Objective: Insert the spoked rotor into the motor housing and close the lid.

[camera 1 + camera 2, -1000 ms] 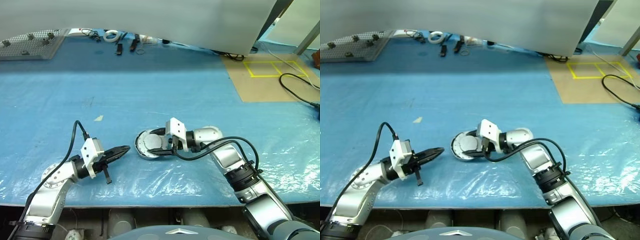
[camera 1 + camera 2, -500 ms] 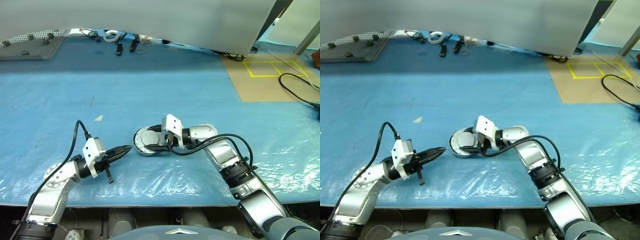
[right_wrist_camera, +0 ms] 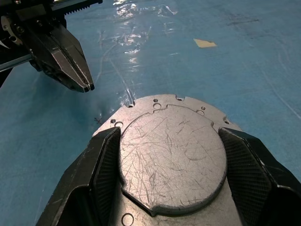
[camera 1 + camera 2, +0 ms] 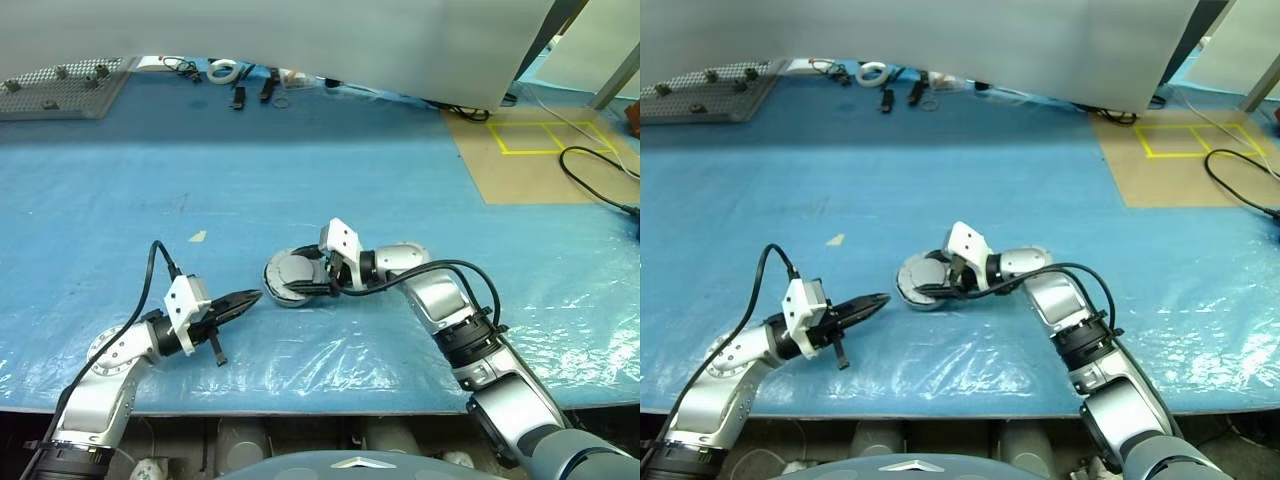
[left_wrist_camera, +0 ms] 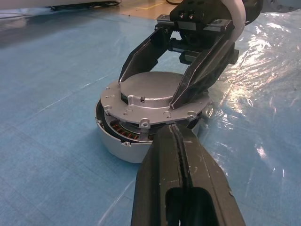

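The motor housing [image 5: 115,141] rests on the blue mat, with copper windings showing under its rim. On top of it lies the lid [image 5: 143,89], smooth grey face up and slightly tilted. My right gripper [image 3: 169,141] grips the lid's raised centre, one black finger [image 5: 141,52] on each side. In the head view the lid [image 4: 288,270] sits just left of that hand. My left gripper [image 4: 255,296] is shut and holds nothing, its tip [image 5: 174,132] a short way to the left of the housing, apart from it. The spoked rotor is hidden.
A perforated metal plate [image 4: 60,90] lies at the far left back. Small tools and a tape roll [image 4: 222,70] line the back edge. A brown board with yellow tape [image 4: 540,150] and a black cable [image 4: 600,180] are at the right. A beige scrap [image 4: 198,237] lies near the housing.
My right gripper has crept a little to the left and away from me, carrying the lid and the housing along together. The left arm has stayed still.
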`<state>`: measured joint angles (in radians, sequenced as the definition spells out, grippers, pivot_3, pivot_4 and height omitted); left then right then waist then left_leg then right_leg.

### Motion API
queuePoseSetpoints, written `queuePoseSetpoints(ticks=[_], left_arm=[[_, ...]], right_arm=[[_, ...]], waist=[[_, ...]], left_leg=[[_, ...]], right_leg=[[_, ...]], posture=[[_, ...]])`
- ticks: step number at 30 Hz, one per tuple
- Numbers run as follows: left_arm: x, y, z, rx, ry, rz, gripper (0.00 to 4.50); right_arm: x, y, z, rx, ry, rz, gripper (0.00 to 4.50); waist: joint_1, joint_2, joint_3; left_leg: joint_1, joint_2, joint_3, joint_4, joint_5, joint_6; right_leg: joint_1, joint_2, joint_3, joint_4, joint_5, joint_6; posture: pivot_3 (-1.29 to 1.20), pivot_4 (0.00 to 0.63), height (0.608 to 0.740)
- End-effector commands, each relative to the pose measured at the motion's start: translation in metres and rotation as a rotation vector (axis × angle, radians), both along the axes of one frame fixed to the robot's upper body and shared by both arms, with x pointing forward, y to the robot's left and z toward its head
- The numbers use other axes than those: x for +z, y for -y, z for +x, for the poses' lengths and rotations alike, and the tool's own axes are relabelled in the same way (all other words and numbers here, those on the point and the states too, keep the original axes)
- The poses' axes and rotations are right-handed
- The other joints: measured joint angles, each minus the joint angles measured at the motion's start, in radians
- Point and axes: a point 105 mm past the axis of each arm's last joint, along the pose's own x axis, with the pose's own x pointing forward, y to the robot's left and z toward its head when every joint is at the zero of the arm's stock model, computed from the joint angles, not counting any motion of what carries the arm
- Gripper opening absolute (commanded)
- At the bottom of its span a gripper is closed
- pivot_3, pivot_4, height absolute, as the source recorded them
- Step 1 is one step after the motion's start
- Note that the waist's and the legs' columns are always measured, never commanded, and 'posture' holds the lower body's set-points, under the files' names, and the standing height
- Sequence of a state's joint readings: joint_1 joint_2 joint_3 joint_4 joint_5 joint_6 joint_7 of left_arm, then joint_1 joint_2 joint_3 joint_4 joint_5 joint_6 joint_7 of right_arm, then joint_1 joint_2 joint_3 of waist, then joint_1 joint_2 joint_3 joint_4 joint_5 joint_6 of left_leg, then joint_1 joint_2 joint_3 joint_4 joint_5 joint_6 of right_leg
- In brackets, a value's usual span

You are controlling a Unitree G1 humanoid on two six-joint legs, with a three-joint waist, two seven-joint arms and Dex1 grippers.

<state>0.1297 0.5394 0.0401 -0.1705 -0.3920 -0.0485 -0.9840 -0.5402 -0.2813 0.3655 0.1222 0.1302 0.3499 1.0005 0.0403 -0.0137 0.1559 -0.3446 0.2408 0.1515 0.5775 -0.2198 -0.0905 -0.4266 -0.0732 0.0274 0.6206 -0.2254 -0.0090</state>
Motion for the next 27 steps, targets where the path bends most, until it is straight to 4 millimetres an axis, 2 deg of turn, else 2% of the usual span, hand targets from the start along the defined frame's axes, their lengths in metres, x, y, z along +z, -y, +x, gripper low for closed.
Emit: queuePoseSetpoints(ticks=[1, 3, 8, 13, 17, 20, 24, 27], left_arm=[[0.003, -0.015, -0.009, -0.012, 0.015, 0.050, 0.00], [0.002, -0.024, -0.010, 0.001, 0.004, 0.068, 0.00], [0.001, -0.031, -0.010, 0.010, 0.017, 0.088, 0.00], [0.004, -0.030, -0.008, 0.038, 0.055, 0.073, 0.00], [-0.011, -0.024, -0.022, 0.037, 0.103, 0.118, 0.00], [-0.004, -0.025, -0.020, 0.139, 0.127, 0.042, 0.00], [-0.008, -0.020, -0.027, 0.154, 0.101, 0.019, 0.00], [0.001, -0.018, -0.022, 0.193, 0.103, -0.046, 0.00]], right_arm=[[0.015, -0.008, 0.000, 0.002, 0.045, 0.051, 2.98], [0.012, -0.009, 0.000, -0.007, 0.037, 0.050, 2.98], [0.008, -0.011, 0.004, -0.029, 0.028, 0.049, 2.98], [-0.002, -0.013, 0.006, -0.035, 0.027, 0.015, 2.98], [-0.009, -0.011, 0.004, -0.013, 0.018, -0.010, 2.98], [-0.012, -0.008, 0.005, -0.015, 0.005, -0.020, 2.98], [-0.012, -0.009, 0.006, 0.002, 0.019, -0.033, 2.98], [-0.013, -0.011, 0.006, 0.023, 0.026, -0.041, 2.98]], waist=[[-0.002, 0.000, 0.000], [-0.001, 0.000, 0.000], [0.001, 0.000, 0.000], [0.000, 0.000, 0.000], [-0.003, 0.000, 0.000], [-0.002, 0.000, 0.000], [-0.001, 0.000, 0.000], [-0.001, 0.000, 0.000]], left_leg=[[0.000, 0.000, 0.000, 0.000, 0.000, 0.000], [-0.001, 0.000, 0.000, 0.000, 0.000, 0.000], [-0.001, 0.000, 0.000, 0.000, 0.000, 0.000], [-0.001, 0.000, 0.000, 0.000, 0.000, 0.000], [0.000, 0.000, 0.001, 0.000, 0.000, 0.000], [-0.001, 0.000, 0.001, 0.000, 0.000, 0.000], [0.000, 0.000, 0.001, 0.000, 0.000, 0.000], [0.000, 0.000, 0.001, 0.000, 0.000, 0.000]], right_leg=[[0.000, 0.000, 0.000, 0.000, 0.000, 0.000], [-0.001, 0.000, 0.000, 0.000, 0.000, 0.000], [-0.002, 0.000, 0.000, 0.000, 0.000, 0.000], [-0.002, 0.000, 0.000, 0.000, 0.000, 0.000], [-0.002, 0.000, 0.000, 0.000, 0.000, 0.000], [-0.001, 0.000, 0.000, -0.001, 0.000, 0.000], [-0.001, 0.000, 0.000, 0.000, 0.000, 0.000], [-0.001, 0.000, 0.001, 0.000, 0.000, 0.000]], posture=[[0.00, 0.150, 0.740], [0.00, 0.150, 0.740], [0.00, 0.150, 0.740], [0.00, 0.150, 0.740], [0.00, 0.150, 0.740], [0.00, 0.150, 0.740], [0.00, 0.150, 0.740], [0.00, 0.150, 0.740]])
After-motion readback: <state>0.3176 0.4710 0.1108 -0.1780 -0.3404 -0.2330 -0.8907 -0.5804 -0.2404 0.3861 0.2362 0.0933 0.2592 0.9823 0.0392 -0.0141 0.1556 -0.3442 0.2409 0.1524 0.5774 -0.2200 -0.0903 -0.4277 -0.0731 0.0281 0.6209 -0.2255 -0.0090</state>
